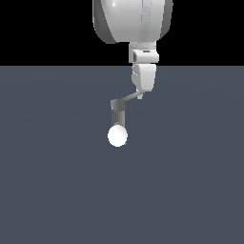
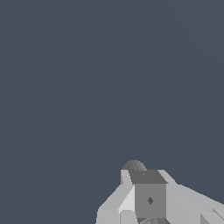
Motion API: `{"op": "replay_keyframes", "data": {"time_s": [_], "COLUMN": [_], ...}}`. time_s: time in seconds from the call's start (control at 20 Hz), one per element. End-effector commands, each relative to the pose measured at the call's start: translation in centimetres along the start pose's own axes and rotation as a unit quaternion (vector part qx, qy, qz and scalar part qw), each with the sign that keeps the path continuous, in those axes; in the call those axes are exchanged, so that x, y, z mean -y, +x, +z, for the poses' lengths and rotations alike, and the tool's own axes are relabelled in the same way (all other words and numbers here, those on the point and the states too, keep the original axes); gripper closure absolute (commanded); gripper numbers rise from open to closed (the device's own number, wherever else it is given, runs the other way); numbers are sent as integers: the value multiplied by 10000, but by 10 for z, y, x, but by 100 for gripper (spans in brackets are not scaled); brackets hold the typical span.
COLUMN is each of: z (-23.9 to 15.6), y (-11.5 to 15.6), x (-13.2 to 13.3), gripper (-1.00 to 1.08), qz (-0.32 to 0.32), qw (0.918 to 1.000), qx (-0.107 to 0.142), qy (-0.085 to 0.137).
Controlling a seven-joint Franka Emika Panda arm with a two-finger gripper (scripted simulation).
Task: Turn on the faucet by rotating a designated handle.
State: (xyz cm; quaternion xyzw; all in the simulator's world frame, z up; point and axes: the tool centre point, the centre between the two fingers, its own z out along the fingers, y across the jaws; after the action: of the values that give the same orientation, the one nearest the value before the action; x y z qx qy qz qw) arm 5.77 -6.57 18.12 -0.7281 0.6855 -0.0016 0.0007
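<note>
- Looking through the exterior view first, we see the gripper point(image 1: 141, 93) hanging down from the pale arm, with its fingers point(image 1: 143, 82) reaching the outer end of the handle point(image 1: 127, 99).
- From the fingers, the handle runs down and toward the exterior view's left, its long axis slanting to the faucet point(image 1: 117, 116) and its blocky head; we judge the coming push must sweep that free end sideways around the column.
- The faucet is a short, dark grey ribbed column with a glowing white ball point(image 1: 117, 136) at its near end, resting on the plain slate bench point(image 1: 52, 181) just below the fingers.
- We cannot tell whether the fingers are parted or clenched; they merge into one pale block.
- Turning to the wrist view, we find pale grey blocks crowding one corner, with a dark ribbed dome point(image 2: 134, 165) peeping beyond them, probably the faucet.
- The handle cannot be picked out here, and the finger gap stays hidden.
</note>
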Motion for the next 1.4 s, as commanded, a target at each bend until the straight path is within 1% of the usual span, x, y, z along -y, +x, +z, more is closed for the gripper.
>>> {"op": "replay_keyframes", "data": {"time_s": [0.0,0.65,0.7,0.75,1.35], "z": [0,0,0,-14,-6], "y": [1,5,5,-4,-24], "x": [-9,-50,-50,-36,-76], "gripper": [108,108,108,108,108], "qz": [7,9,9,-71,-26], "qw": [10000,10000,10000,9999,10000], "qx": [3,5,5,-10,-1], "qy": [-19,-18,-18,143,56]}}
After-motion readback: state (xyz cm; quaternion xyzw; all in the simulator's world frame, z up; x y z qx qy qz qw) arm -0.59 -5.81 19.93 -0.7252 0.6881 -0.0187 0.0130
